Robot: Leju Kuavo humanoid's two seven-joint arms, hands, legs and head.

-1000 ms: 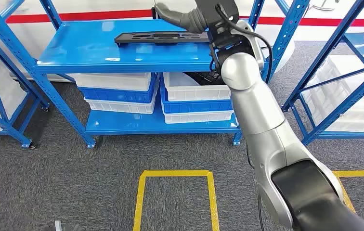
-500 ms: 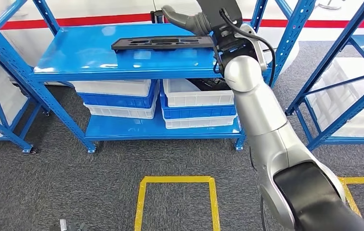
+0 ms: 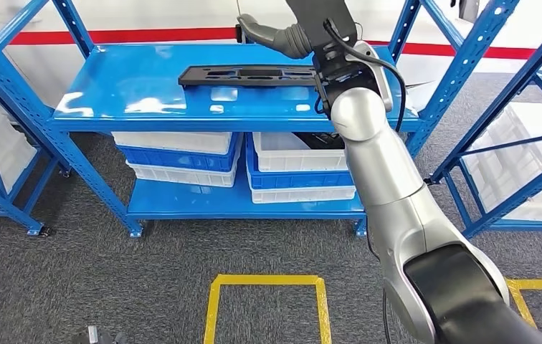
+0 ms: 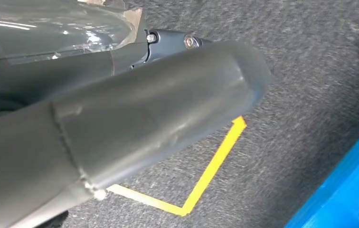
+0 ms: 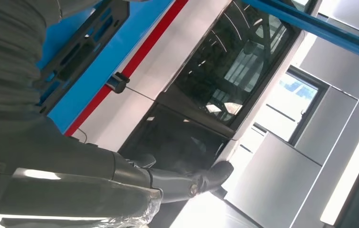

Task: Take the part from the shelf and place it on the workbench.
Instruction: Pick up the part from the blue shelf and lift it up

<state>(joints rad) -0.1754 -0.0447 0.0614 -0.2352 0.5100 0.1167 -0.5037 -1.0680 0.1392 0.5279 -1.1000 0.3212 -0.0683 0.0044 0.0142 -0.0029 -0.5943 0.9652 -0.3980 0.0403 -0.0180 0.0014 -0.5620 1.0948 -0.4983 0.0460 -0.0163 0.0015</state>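
Fingers of the right hand [image 3: 282, 36] reach out over the top level of the blue shelf [image 3: 132, 100], the thick grey thumb stretched leftward above the right end of the black part [image 3: 246, 74]. The part, a long flat plastic piece with cut-outs, lies on the shelf surface just below and ahead of the hand. Whether the hand is pressing or gripping it I cannot tell, since the wrist and its cabling hide the contact; in the right wrist view the thumb [image 5: 187, 183] sticks out straight, with the part [image 5: 80, 47] just beside the ribbed cover. Below the hand, white and blue crates [image 3: 293, 161] sit stacked on the lower level. The left hand [image 4: 120, 118] hangs over grey carpet marked with yellow tape [image 4: 211, 166]; how its fingers lie I cannot tell.

Since half a second ago the whole picture has shifted, so the camera moved; hand and part keep the same relation.
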